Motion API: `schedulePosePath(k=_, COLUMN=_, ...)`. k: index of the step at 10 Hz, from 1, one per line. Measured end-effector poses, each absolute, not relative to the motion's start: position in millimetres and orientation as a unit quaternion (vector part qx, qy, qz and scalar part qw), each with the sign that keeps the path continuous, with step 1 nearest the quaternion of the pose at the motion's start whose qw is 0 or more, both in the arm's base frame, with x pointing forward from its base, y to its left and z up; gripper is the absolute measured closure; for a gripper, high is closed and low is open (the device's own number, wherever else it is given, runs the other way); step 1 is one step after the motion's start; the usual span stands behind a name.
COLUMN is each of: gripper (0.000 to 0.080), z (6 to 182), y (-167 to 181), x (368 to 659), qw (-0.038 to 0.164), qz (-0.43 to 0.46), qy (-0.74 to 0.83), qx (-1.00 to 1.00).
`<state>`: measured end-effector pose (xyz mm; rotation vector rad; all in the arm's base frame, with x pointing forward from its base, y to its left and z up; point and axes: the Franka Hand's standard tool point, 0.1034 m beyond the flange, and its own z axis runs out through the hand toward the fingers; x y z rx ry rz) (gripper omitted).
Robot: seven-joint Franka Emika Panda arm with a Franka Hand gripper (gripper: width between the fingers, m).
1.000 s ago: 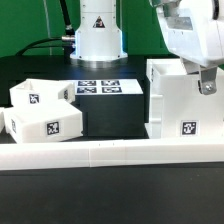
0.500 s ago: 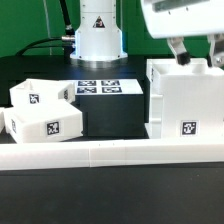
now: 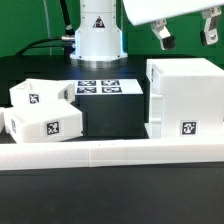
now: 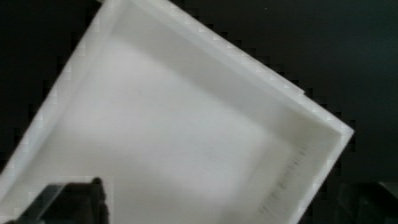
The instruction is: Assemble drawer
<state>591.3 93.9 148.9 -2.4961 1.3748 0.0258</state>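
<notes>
The large white cube-like housing (image 3: 185, 100) stands on the table at the exterior view's right, with a tag low on its front. Two small white tagged trays (image 3: 40, 95) (image 3: 45, 122) lie together at the exterior view's left. My gripper (image 3: 186, 35) hangs open and empty above the housing, clear of its top. In the wrist view the housing (image 4: 178, 130) fills the picture below the gripper (image 4: 222, 205). Two dark fingertips show at the edge.
The long low white border rail (image 3: 110, 153) runs across the front. The marker board (image 3: 98, 88) lies behind the trays, in front of the robot base (image 3: 97, 35). The table surface is black.
The gripper has risen from the housing's upper right edge and shifted toward the exterior view's left. It now hangs clear above. The housing and trays have not moved.
</notes>
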Motion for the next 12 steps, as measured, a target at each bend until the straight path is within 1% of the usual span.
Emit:
schedulePosePath(k=2, gripper=0.0151, z=148.8, y=93, x=591, qw=0.144, qz=0.000, qy=0.424, qx=-0.894)
schedulePosePath(k=3, gripper=0.0151, z=149.2, y=85, x=584, qw=0.126, qz=-0.008, qy=0.312, qx=-0.942)
schedulePosePath(k=4, gripper=0.0151, z=153.7, y=74, x=582, qw=0.115, qz=-0.016, qy=0.224, qx=-0.968)
schedulePosePath(k=6, gripper=0.0151, z=160.5, y=59, x=582, qw=0.091, qz=-0.027, qy=0.124, qx=-0.988)
schedulePosePath(k=9, gripper=0.0151, z=158.6, y=59, x=581, qw=0.088, qz=-0.034, qy=0.026, qx=-0.995)
schedulePosePath(k=10, gripper=0.0151, z=157.2, y=56, x=581, qw=0.081, qz=-0.038, qy=-0.031, qx=-0.995)
schedulePosePath(k=11, gripper=0.0151, z=153.0, y=50, x=577, qw=0.064, qz=-0.038, qy=-0.096, qx=-0.993)
schedulePosePath(k=12, gripper=0.0151, z=152.2, y=37, x=575, qw=0.052, qz=-0.037, qy=-0.132, qx=-0.989)
